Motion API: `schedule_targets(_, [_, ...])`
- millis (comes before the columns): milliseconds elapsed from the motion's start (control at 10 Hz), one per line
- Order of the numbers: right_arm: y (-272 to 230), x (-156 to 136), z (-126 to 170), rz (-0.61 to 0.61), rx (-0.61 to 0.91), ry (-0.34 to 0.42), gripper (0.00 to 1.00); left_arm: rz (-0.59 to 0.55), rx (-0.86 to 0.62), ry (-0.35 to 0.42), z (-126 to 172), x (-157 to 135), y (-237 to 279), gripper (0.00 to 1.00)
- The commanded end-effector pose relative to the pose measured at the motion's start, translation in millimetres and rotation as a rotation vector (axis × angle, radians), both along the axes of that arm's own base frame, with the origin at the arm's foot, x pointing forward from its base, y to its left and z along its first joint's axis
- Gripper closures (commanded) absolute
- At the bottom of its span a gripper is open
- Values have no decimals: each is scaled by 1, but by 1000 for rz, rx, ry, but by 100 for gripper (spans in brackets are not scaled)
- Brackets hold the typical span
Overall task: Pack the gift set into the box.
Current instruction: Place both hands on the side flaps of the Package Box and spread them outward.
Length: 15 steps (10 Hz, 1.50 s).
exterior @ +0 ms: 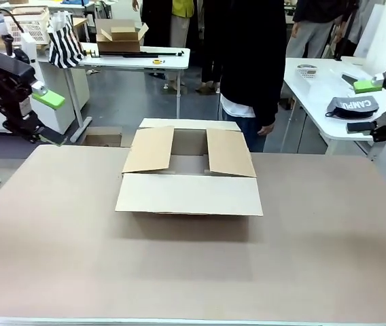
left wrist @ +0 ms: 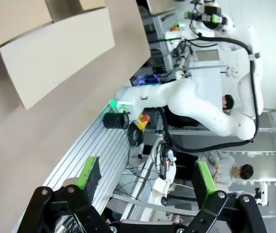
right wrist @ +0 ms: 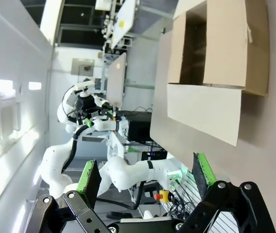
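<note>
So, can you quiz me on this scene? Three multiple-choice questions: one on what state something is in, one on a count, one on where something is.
1. The box is:
A. open on top
B. taped shut
C. tipped on its side

2. How many top flaps does it have?
A. two
B. three
C. four

3. Where is the gift set?
A. inside the box
B. on the white side table off to the right
C. on the floor

Answers:
1 A: the front and back flaps are folded outward and the inside shows.
2 C: one flap lies on each of the four sides.
3 B: the grey package with white letters lies on the side table, apart from the box.
</note>
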State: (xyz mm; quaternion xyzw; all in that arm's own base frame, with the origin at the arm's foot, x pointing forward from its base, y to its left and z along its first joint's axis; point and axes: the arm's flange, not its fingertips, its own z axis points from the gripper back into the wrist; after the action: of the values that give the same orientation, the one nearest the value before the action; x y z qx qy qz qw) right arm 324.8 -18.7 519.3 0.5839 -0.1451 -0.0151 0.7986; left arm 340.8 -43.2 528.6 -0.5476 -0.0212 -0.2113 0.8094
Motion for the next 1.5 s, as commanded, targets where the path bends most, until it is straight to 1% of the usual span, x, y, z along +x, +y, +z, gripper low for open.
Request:
schedule_targets(0, [-4,1,2,11,-5,-30,0,22,172,-36,33,-6,-22,0])
schedule_targets(100, [-4,1,2,11,-5,-30,0,37,331,-31,54,-1,-60,0])
schedule_targets(200, [-4,1,2,11,-5,-30,0,-2,469,-27,69,6,-105,0])
schedule_targets(300, [-4,1,2,11,-5,-30,0,-4,616,-35,75,17,-153,0])
schedule_targets(400, [-4,1,2,11,-5,-30,0,28,757,-32,71,30,-195,0])
schedule_targets(500, [-4,1,2,11,-5,-30,0,102,888,-62,61,43,-234,0])
schedule_targets(600, [-4,1,2,11,-5,-30,0,171,989,-97,44,54,-266,0])
schedule_targets(800, [-4,1,2,11,-5,-30,0,284,1021,-158,8,69,-297,0])
schedule_targets(900, [-4,1,2,11,-5,-30,0,410,1032,-222,-10,81,-302,0])
schedule_targets(1000, [-4,1,2,11,-5,-30,0,391,980,-179,-15,89,-293,0])
schedule_targets(1100, [-4,1,2,11,-5,-30,0,285,1004,-207,-7,73,-300,0])
schedule_targets(1300, [-4,1,2,11,-5,-30,0,285,1004,-207,-7,73,-300,0])
schedule_targets(1400, [-4,1,2,11,-5,-30,0,326,1001,-198,-19,86,-302,0])
